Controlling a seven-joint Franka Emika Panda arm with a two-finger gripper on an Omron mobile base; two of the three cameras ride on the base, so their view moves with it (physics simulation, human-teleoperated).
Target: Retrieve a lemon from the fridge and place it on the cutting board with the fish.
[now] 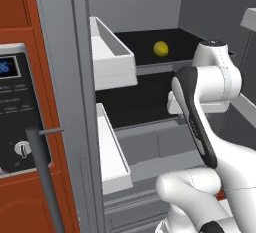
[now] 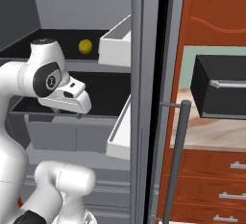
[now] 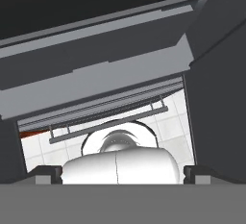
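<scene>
The fridge (image 1: 62,77) stands open, and the yellow lemon (image 1: 160,48) lies alone on its upper black shelf (image 1: 140,42), towards the front. From the right base view, the lemon (image 2: 85,46) sits just left of a white door bin (image 2: 117,43). My gripper (image 2: 67,112) points down in front of the middle shelf, a shelf lower than the lemon and apart from it. In the hand view the gripper (image 3: 122,172) is open, its two dark fingertips (image 3: 48,172) wide apart with nothing between them. The cutting board and the fish are out of view.
White door bins (image 1: 112,57) jut out on the left door, one above another. A grey bar handle (image 2: 175,160) stands close by on the right door. A black appliance (image 2: 221,86) rests on the counter to the right. An oven panel (image 1: 15,102) is at left.
</scene>
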